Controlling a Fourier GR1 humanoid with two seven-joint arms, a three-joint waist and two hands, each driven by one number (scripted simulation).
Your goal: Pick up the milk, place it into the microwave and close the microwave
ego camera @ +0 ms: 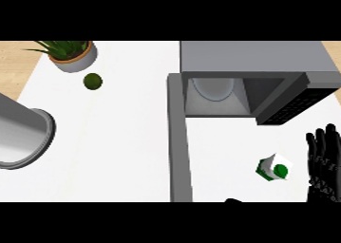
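Milk (274, 168) before microwave (257, 76)

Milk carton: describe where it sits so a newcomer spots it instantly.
Find the grey microwave with its door swung open. On the white counter before it, beside the black right hand, stands the small white-and-green milk carton, the only boxy, two-coloured item.

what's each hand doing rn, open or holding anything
Right hand: open, fingers straight, holding nothing, just right of the milk carton.
Left hand: not in view; cannot be told.
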